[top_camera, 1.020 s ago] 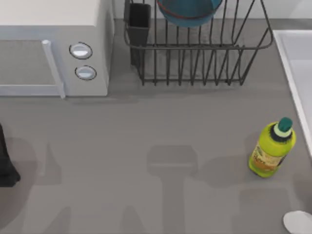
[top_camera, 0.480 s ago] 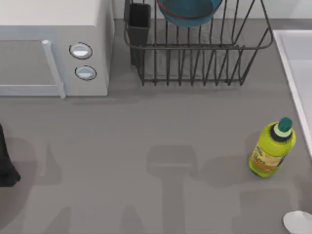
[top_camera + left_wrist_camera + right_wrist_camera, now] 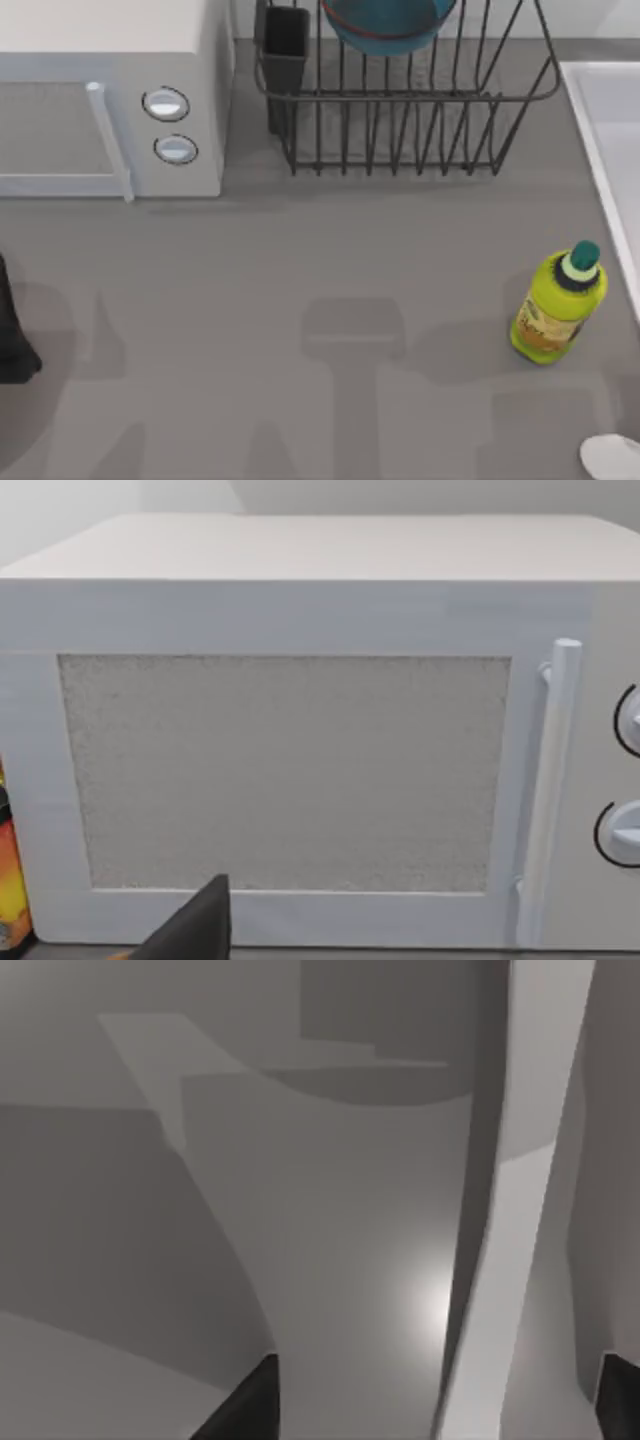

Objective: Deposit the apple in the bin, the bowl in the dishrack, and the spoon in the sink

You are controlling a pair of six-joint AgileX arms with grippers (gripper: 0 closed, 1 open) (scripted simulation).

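Teal-blue inside, reddish-brown at the rim: seeing the bowl (image 3: 385, 25) sitting in the black wire dishrack (image 3: 420, 130) at the back of the counter (image 3: 300, 260), cut off by the top view's upper edge. Noting the dark cutlery cup (image 3: 286, 50) at the rack's left corner, just beside the white microwave (image 3: 100, 90) with its two round knobs (image 3: 166, 103). Placing the sink (image 3: 600, 120) along the top view's right edge, pale rim raised, close beside the rack. Spotting a yellow-green bottle (image 3: 558, 305) standing upright near that rim, on the counter's right side. Picking up a pale rounded shape (image 3: 610, 458) at the lower right corner, cropped by the edge; cannot tell whether spoon or arm part. Finding the left arm (image 3: 10, 340) as a dark mass at the far left edge, low on the counter. Looking through the left wrist view: left gripper (image 3: 195, 930) facing the microwave door and its handle (image 3: 550, 790), something orange (image 3: 10, 890) poking in beside the microwave. Cannot tell how the left jaws are standing. Reading the right gripper (image 3: 435, 1410) in the right wrist view as spread wide, jaws gripping nothing, hanging over plain grey and pale surfaces too close to identify.
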